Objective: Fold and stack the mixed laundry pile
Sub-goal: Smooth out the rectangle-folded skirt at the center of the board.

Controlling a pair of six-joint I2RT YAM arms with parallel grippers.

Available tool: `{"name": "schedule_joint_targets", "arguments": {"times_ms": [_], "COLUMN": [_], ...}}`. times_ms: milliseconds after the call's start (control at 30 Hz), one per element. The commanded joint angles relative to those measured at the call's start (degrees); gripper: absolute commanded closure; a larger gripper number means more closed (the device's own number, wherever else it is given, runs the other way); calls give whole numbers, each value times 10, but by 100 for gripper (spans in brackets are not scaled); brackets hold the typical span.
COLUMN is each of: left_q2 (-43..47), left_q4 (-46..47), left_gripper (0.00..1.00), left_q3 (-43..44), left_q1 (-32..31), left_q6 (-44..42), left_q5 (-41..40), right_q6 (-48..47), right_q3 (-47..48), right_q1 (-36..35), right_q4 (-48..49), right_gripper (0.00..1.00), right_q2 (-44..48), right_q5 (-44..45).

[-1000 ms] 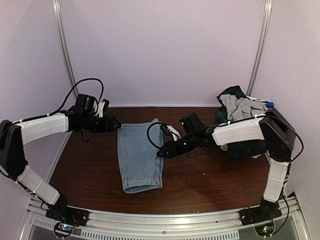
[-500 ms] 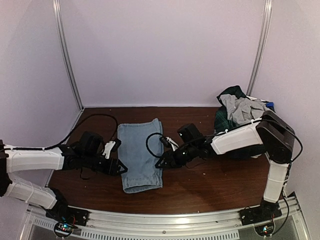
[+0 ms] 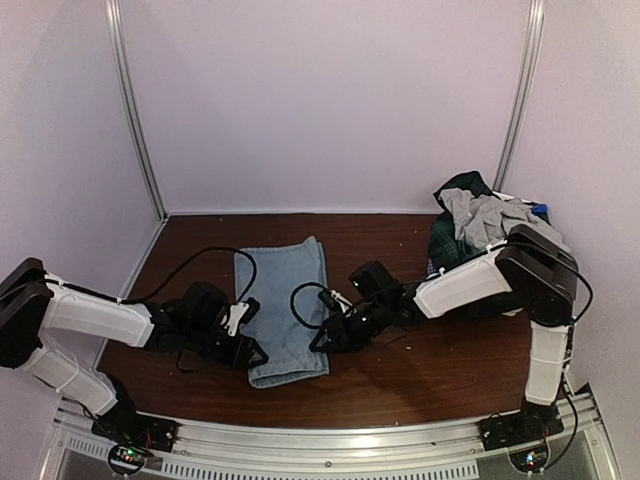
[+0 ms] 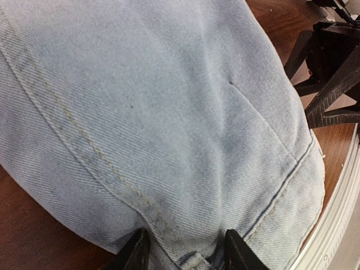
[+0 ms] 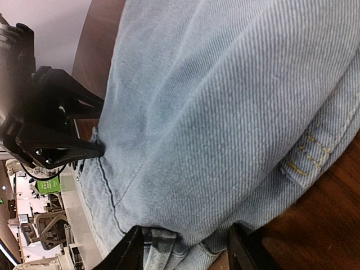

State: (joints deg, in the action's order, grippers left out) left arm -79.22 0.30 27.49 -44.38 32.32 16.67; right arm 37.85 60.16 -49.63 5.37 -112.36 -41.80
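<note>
Light blue jeans (image 3: 282, 305) lie folded flat on the table, filling the left wrist view (image 4: 169, 112) and the right wrist view (image 5: 225, 112). My left gripper (image 3: 254, 352) is low at the jeans' near left edge, with its open jaws (image 4: 183, 256) straddling the denim edge. My right gripper (image 3: 322, 340) is at the near right edge, with its open jaws (image 5: 188, 253) around the denim there. Each gripper shows in the other's wrist view, the right gripper (image 4: 332, 73) and the left gripper (image 5: 56, 129). The mixed laundry pile (image 3: 478, 225), plaid, grey and blue, sits at the back right.
The brown table (image 3: 400, 380) is walled at the back and sides. A metal rail (image 3: 330, 445) runs along the near edge, close to the jeans' near end. The right arm's white link (image 3: 465, 280) lies in front of the pile.
My left arm swung from the back left down to the jeans' near left edge. My right gripper slid a little nearer along the jeans' right edge.
</note>
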Motion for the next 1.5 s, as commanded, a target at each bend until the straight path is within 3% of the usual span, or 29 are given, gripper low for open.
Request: {"name": "schedule_joint_targets", "arguments": {"times_ms": [0,133,233,333,467,767,867,1000,1267,1467], "left_q2": [-31,-44,-43,-35,-6,67,42,0,-111,-128], "left_q4": [48,52,42,26,1,-20,3,48,62,75], "left_gripper": [54,55,56,54,48,40,40,44,56,58], "left_q3": [-6,-9,-5,1,16,35,37,35,39,37], "left_q1": [-16,-17,-17,-17,-17,-18,-27,-53,-79,-79], "left_q6": [4,6,6,4,-4,-29,-31,-26,-9,1], "left_q5": [-14,-24,-34,-44,-54,-5,11,23,-19,-23], "right_q6": [6,7,7,-1,-14,-31,-32,-31,-65,-68], "right_q3": [11,7,6,14,24,1,0,-3,0,8], "right_q1": [-4,-4,-4,-4,-2,18,18,22,22,14], "right_q4": [2,2,3,-12,-33,-43,-38,-33,-64,-40], "right_gripper": [48,60,75,79,100,100,94,78,71,69], "right_q2": [-12,-7,12,28,36,36,29,26,67,80], "right_q5": [4,10,11,16,21,11,6,7,33,15]}}
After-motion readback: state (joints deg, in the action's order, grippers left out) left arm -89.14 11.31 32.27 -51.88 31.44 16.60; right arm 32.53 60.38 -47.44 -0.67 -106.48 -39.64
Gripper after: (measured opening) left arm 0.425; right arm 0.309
